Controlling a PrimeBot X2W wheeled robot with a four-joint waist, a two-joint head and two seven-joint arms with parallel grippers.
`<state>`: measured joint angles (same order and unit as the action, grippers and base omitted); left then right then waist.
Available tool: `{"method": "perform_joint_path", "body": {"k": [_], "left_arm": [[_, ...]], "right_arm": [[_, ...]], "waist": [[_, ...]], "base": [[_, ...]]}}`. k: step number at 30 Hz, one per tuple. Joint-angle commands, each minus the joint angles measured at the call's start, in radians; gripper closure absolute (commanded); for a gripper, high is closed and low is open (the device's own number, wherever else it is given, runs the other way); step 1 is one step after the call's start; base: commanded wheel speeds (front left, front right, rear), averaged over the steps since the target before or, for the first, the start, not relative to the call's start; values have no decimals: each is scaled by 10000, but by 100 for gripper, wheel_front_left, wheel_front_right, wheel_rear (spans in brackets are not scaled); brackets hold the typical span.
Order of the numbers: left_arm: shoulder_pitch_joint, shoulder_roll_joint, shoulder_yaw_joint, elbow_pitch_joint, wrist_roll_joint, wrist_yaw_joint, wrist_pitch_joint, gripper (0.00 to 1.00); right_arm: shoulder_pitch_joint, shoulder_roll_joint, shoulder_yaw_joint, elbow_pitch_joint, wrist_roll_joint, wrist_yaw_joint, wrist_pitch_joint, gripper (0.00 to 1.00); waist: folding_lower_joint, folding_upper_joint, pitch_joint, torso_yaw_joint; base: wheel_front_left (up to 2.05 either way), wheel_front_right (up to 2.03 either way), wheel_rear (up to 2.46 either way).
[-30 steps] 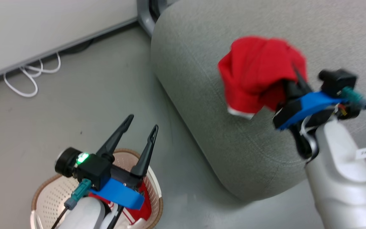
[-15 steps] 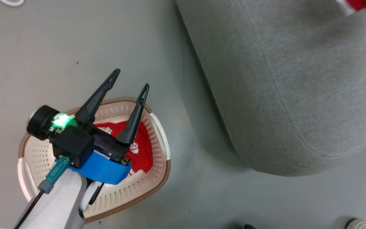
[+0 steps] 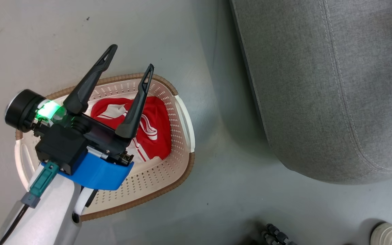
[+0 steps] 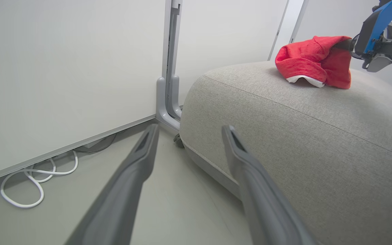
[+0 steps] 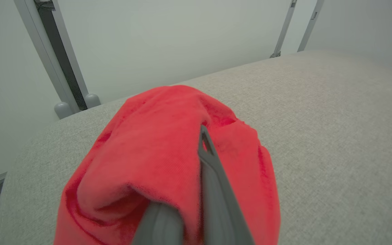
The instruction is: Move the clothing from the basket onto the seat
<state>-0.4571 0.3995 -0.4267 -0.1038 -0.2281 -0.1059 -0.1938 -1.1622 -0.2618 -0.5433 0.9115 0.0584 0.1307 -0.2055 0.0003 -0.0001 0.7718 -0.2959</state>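
head view: the left gripper point(image 3: 131, 57) hangs over the basket point(image 3: 182, 177), which stands on the floor just beside the seat point(image 3: 318, 85); its jaws are released and spread wide with nothing between them. a striped red garment point(image 3: 157, 119) lies inside the basket under the right-hand finger. left wrist view: the left gripper point(image 4: 191, 128) points across the floor toward the seat's point(image 4: 284, 136) rounded corner, and a white cable point(image 4: 29, 183) loops along the wall. farther off, the right gripper point(image 4: 347, 44) holds a bunched red garment point(image 4: 311, 61) with its white-trimmed lower edge down on the seat top. right wrist view: the right gripper point(image 5: 201, 149) has its jaws clenched on the bunched red garment point(image 5: 148, 153), which drapes over one finger above the seat point(image 5: 335, 119).
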Motion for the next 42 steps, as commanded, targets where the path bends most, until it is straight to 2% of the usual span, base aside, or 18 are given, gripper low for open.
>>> {"method": "perform_joint_path", "body": {"k": [1,9,16,27,33,42], "left_arm": [[15,45,0,-68,15,54,40,0],[42,-25,-80,217,-86,90,-102,0],[100,-329,-221,808,-286,82,-376,0],[504,-927,-62,2058,-711,124,-688,0],[1047,-1310,379,2525,-911,117,-720,0],[2217,-1938,1229,2925,-900,18,-724,0]], "right_arm": [[-59,23,-68,209,-112,3,-122,0],[-54,-53,35,1019,-459,3,-397,0],[342,-125,405,1501,-888,3,-517,0],[1606,156,1140,1394,-1398,3,-606,0],[2889,766,1841,298,-1201,3,-600,0],[5216,1283,2760,-1810,-1066,3,-600,0]], "waist": [[-3,1,-25,4],[-3,1,-406,81],[-3,1,-1099,244],[-3,1,-2629,487],[-3,1,-3740,641],[-3,1,-5313,992]], "base": [[0,0,0],[0,0,0],[0,0,0],[0,0,0],[0,0,0],[0,0,0]]}}
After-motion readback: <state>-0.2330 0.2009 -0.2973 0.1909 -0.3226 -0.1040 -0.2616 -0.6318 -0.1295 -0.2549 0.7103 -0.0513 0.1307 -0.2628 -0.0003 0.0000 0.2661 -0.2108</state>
